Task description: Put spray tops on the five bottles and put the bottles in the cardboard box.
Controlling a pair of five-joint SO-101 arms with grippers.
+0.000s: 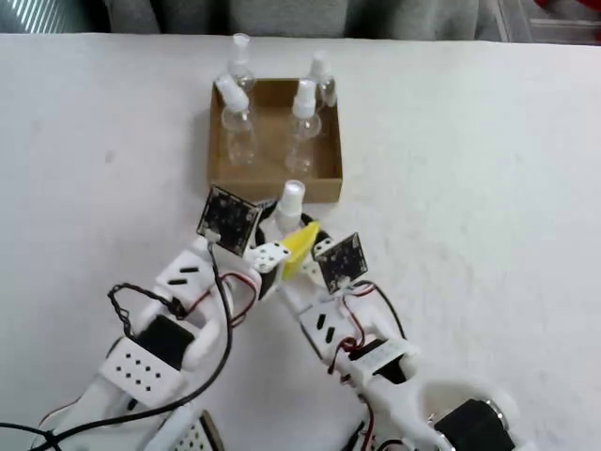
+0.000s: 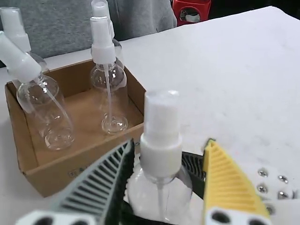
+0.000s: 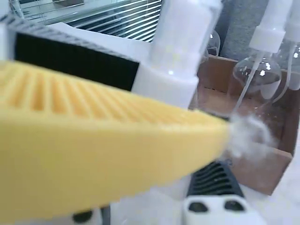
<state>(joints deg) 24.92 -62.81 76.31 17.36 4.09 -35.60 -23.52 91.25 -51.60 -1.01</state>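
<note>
Cardboard box point(image 1: 272, 189) sits mid-table in the high view. Front bottles point(image 1: 239, 141) stand inside it with tops on, one of them tilted. Back bottles point(image 1: 242, 66) are at its far edge, inside or behind, cannot tell. Fifth bottle point(image 1: 292, 201), spray top on, is just outside the box's near wall, between left gripper point(image 1: 279, 235) and right gripper point(image 1: 305, 242).

Left wrist view: left gripper is open around the fifth bottle's point(image 2: 159, 192) round body, with ribbed fingers point(image 2: 105, 183) apart. The box point(image 2: 70, 166) is just beyond.

Right wrist view: spray top point(image 3: 183, 42) is close up, with the box point(image 3: 262, 168) behind. Right gripper apart or together, cannot tell.
</note>
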